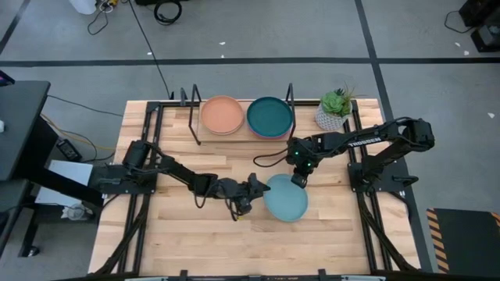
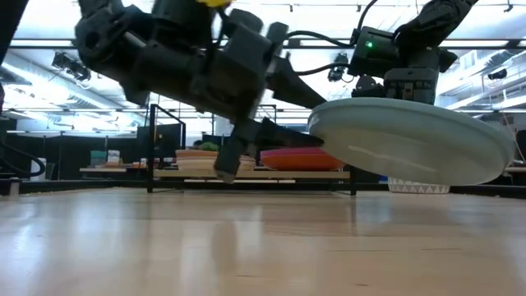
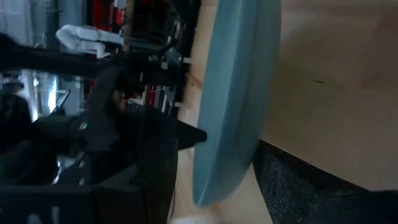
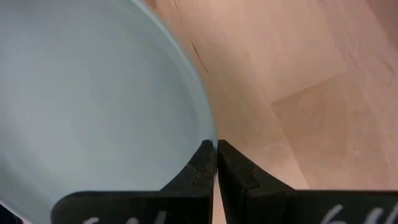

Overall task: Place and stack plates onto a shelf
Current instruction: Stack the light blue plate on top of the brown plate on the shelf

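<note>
Holding the light blue plate [image 1: 286, 197] by its far rim, the right gripper [image 1: 299, 180] has its two fingers [image 4: 200, 167] pinched nearly together on that thin edge, and the plate hangs tilted just clear of the tabletop [image 1: 187, 234]. Opposite the claw, the left gripper [image 1: 254, 190] sits at the plate's other edge; its fingers are still half open, not clamped. That is the worry: a grip on so little rim could let the plate swing or slip out, and if both arms pull unevenly it could twist free and drop. Beyond the claw, the shelf [image 1: 178, 119] already carries an orange plate [image 1: 222, 115] and a dark teal plate [image 1: 269, 115] on small stacks, so a careless approach could knock those or catch the black uprights.
</note>
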Available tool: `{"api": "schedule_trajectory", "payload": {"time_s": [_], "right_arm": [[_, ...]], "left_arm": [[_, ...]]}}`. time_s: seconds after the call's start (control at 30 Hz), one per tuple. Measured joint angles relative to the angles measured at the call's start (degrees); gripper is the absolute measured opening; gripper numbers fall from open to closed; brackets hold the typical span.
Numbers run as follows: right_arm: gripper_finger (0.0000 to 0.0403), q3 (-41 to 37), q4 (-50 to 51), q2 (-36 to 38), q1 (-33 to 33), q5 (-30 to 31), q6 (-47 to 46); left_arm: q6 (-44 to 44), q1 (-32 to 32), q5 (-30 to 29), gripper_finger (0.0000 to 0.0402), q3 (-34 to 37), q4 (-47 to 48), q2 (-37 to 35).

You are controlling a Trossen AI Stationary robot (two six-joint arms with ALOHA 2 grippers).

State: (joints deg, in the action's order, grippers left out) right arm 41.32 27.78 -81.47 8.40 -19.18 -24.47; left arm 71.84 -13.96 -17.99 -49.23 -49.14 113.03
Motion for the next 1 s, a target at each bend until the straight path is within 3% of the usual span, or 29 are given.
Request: {"api": "schedule_trajectory", "payload": {"time_s": [0.23, 0.5, 0.63, 0.73, 0.87, 1.0], "right_arm": [[0.0013, 0.00, -0.25, 0.00, 0.00, -0.02, 0.14], [0.0016, -0.02, -1.78, 0.00, 0.00, -0.07, 0.16], [0.0039, 1.56, -0.60, -0.01, 0.04, -2.05, 0.26], [0.0070, 5.09, 4.32, 0.56, 0.00, -2.55, 1.62], [0.0101, 10.55, 12.20, 2.89, -0.04, 4.93, 2.89], [0.0110, 12.27, 12.55, 8.02, -2.04, 15.39, 4.76]], "left_arm": [[0.83, 0.35, 2.69, 0.0197, -3.88, 3.54, 2.21], [-0.44, 0.61, 8.43, 0.0103, -4.22, 6.97, 2.18], [-0.66, 0.60, 10.18, 0.0063, -4.18, 8.40, 2.18], [-1.42, 0.59, 11.78, 0.0055, -4.22, 9.95, 2.16], [-5.75, 0.48, 10.45, 0.0063, -4.11, 13.35, 1.60], [-8.66, -0.55, 1.68, 0.0065, -1.98, 17.74, -2.63]]}}
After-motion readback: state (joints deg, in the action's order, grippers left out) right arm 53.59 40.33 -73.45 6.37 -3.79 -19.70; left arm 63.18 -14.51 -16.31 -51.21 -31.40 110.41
